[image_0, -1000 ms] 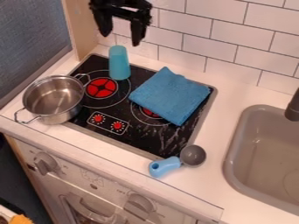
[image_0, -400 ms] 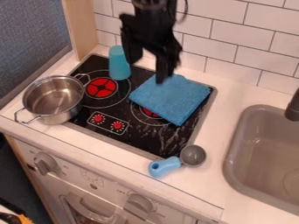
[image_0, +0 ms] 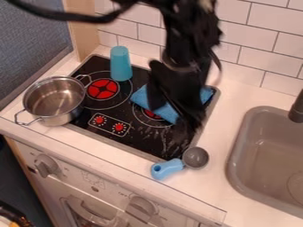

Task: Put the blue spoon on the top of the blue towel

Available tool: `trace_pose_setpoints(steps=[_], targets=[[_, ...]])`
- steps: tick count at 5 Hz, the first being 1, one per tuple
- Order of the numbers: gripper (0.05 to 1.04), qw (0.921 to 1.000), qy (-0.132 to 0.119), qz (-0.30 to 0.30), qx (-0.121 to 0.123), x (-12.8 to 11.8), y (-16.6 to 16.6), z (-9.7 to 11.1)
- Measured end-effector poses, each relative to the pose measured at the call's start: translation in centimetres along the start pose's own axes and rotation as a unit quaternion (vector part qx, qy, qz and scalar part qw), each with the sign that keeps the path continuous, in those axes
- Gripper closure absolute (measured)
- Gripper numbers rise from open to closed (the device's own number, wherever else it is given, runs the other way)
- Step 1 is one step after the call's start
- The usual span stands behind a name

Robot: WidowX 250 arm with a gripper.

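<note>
Hanging down over the right part of the black cooktop, the black gripper has its two fingers spread apart, with some of the folded blue towel visible in the gap. The arm comes in from the top edge and hides much of the towel, whose left corner and a strip at its right show on either side. The towel lies flat on the cooktop, partly over the right-hand burner.

The blue-handled spoon lies on the white countertop by the front right corner of the cooktop, well apart from the towel. Its round grey bowl points to the right and the thick handle to the left, near the counter's front edge.

At the left edge of the cooktop sits a steel pot with two wire handles, one towards the back and one towards the front. A turquoise cup stands at the back, behind the red left burner. Two small red controls are near the cooktop's front edge. To the right, a grey sink is set into the countertop, with a dark faucet at its far side
</note>
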State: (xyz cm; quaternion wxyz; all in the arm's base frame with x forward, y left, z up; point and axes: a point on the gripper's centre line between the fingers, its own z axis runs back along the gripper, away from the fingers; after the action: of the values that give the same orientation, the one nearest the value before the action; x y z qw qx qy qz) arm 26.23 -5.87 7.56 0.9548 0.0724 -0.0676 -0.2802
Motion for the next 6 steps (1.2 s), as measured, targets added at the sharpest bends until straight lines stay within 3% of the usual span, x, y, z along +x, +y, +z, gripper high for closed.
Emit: trace_pose_setpoints(steps=[1,3,4,5,6], targets=[[0.084,0.9994,0.01,-0.032,-0.004,-1.3,-1.7,-1.3],[0.084,0.9991,0.002,-0.041,-0.008,-1.3,-1.4,-3.0],[0.084,0.9989,0.012,-0.043,-0.017,-1.4,-1.7,-4.0],[0.084,0.9986,0.002,-0.033,-0.042,-1.1,-1.9,-5.0],[0.084,0.9981,-0.001,-0.034,-0.051,-1.5,-2.2,-5.7]])
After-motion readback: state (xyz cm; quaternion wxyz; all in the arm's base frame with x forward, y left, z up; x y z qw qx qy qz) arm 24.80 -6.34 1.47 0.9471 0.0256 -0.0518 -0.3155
